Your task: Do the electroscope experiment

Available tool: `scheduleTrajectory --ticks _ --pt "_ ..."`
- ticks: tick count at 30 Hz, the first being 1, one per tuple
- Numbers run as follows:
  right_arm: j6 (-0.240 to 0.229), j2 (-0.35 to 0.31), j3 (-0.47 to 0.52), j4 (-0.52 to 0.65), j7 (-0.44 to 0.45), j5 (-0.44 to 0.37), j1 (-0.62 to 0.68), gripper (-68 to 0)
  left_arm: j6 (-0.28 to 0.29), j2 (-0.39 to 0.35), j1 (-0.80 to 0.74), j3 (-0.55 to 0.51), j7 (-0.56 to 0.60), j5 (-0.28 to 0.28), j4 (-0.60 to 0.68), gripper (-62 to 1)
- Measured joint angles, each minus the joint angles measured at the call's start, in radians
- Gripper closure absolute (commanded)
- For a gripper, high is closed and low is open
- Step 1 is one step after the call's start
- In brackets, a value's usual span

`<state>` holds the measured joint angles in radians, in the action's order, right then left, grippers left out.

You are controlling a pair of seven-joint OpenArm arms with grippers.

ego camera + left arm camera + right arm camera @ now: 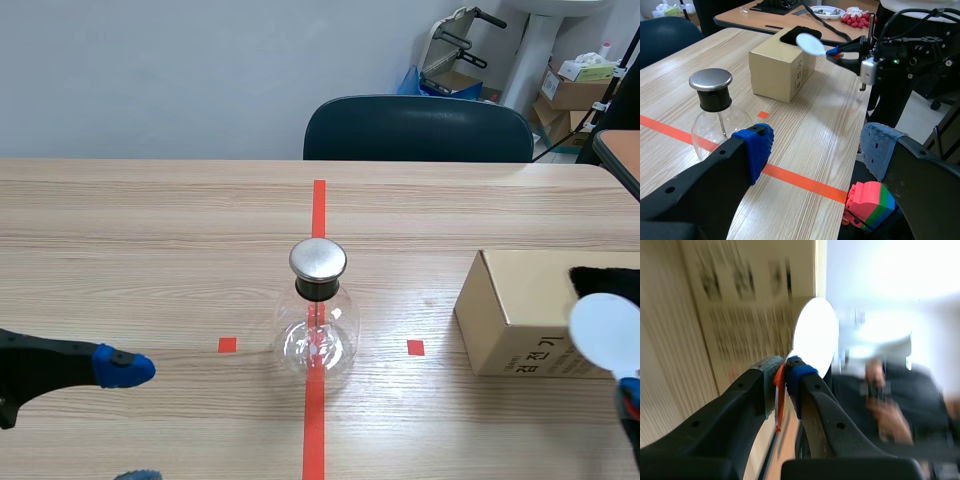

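Right gripper (pixel 784 371) pinching white disc (pixel 815 335); clear flask (pixel 317 338), steel cap (pixel 318 259).

Lighting: even, diffuse, seemingly from overhead.
Pale wood-grain table (pixel 150 230): shadows soft and faint.
Clear glass flask with round metal cap (pixel 318 300): small glints.
Right wrist view: white round disc (pixel 815 335) blown out; print on brown cardboard box (pixel 740 305) smeared; background bright and blurred.

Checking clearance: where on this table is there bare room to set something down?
Free: the table left of the electroscope flask, beyond the open left jaws; the far strip before the chair. Narrower: flask to cardboard box. Crowded: around the box, where the right jaws hold a white disc.
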<state>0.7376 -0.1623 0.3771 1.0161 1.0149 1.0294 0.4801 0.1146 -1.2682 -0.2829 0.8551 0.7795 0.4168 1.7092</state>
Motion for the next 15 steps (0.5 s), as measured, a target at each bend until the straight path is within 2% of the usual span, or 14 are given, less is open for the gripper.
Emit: scheduleTrajectory --ticks 2,3,6,8,10,11,14,15 --pt "0.0 0.002 0.0 0.0 -0.016 0.0 0.0 -1.7 0.0 0.0 0.0 0.0 0.0 0.0 0.0 -39.4" --pt "0.0 0.002 0.0 0.0 -0.06 0.001 0.0 -1.7 0.0 0.0 0.0 0.0 0.0 0.0 0.0 -39.4" --pt "0.0 0.002 0.0 0.0 -0.275 -0.006 0.0 -1.7 0.0 0.0 0.0 0.0 0.0 0.0 0.0 -39.4" --pt "-0.001 0.001 0.001 0.0 -0.351 -0.014 0.0 -1.7 0.0 0.0 0.0 0.0 0.0 0.0 0.0 -39.4" --pt "0.0 0.001 0.002 0.0 -0.323 -0.006 0.0 -1.7 0.0 0.0 0.0 0.0 0.0 0.0 0.0 -39.4" --pt "-0.001 0.001 0.002 0.0 -0.276 0.003 0.0 -1.7 0.0 0.0 0.0 0.0 0.0 0.0 0.0 -39.4" --pt "0.001 -0.001 0.002 0.0 -0.054 0.019 0.0 -1.7 0.0 0.0 0.0 -0.01 0.0 0.0 0.0 -39.4" --pt "0.0 0.0 0.002 0.0 -0.004 0.021 0.0 -1.7 0.0 0.0 0.0 -0.015 0.0 0.0 0.0 -39.4"
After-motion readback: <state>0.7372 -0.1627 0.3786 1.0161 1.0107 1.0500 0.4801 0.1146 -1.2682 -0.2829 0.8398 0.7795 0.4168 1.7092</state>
